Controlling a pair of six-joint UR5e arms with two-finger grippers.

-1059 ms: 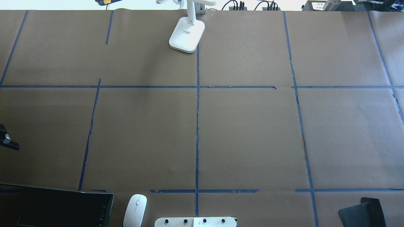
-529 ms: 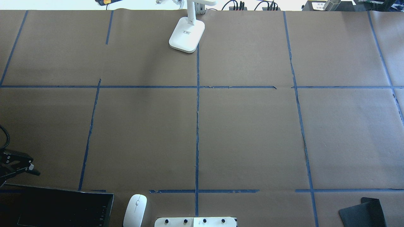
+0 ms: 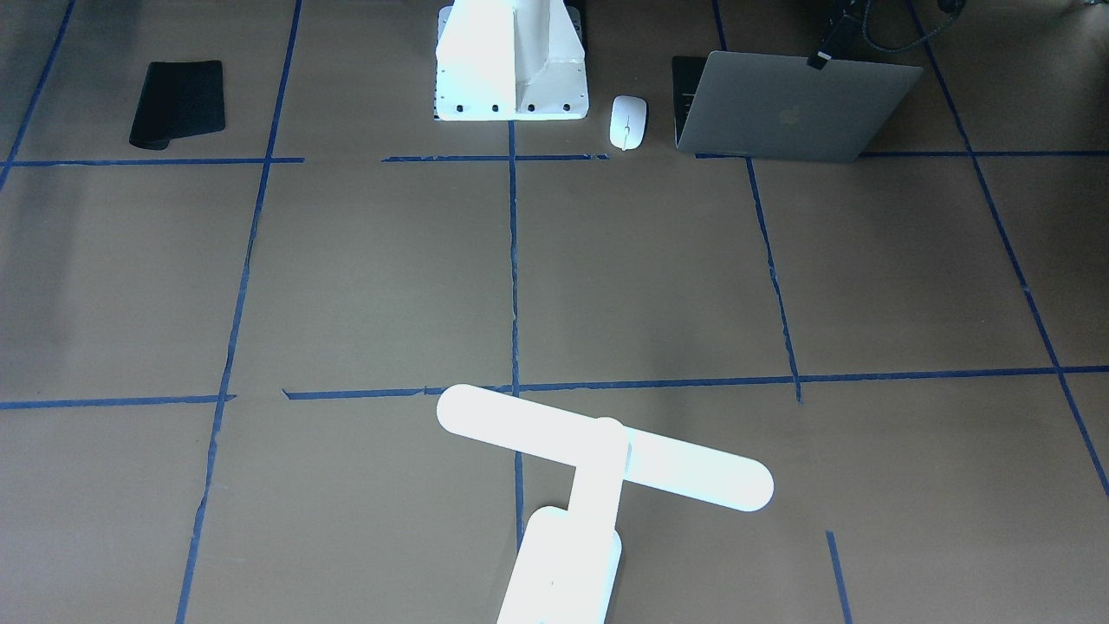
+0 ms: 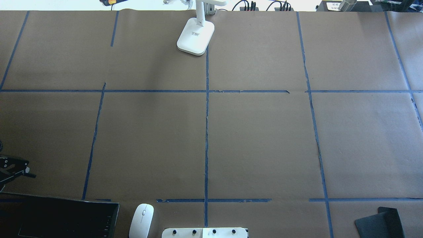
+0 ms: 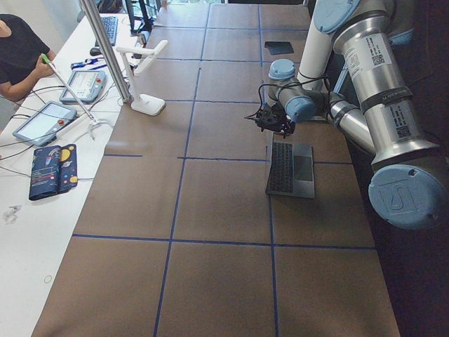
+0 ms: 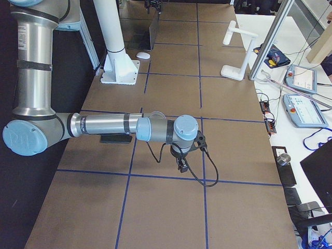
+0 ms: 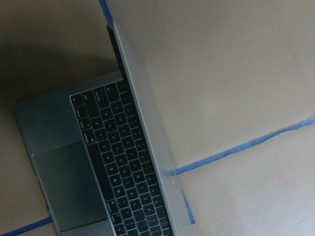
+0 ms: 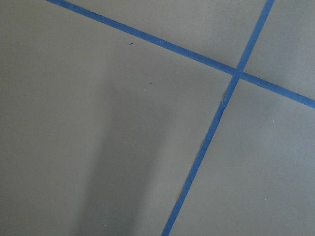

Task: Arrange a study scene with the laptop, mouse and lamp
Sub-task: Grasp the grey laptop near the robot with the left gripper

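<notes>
Left pincer [image 3: 816, 59] at laptop [image 3: 793, 108] lid edge, grip unreadable; lid up, mouse [image 3: 628, 121] nearby and lamp [image 3: 606, 455] far off seemingly unplaced.

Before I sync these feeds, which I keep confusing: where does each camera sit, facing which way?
Front-facing: across the table, facing the robot, down on lamp and laptop; left gripper at lid.
Overhead: behind the robot, looking forward and down; left gripper at left edge.
Exterior left: robot's left table end, looking along it; left arm near.
Exterior right: opposite end; right arm, right gripper near.
Left wrist: down on the open laptop; no robot parts.
Right wrist: down on blue tape; likewise.
Shared: mouse in front-facing and overhead.
</notes>
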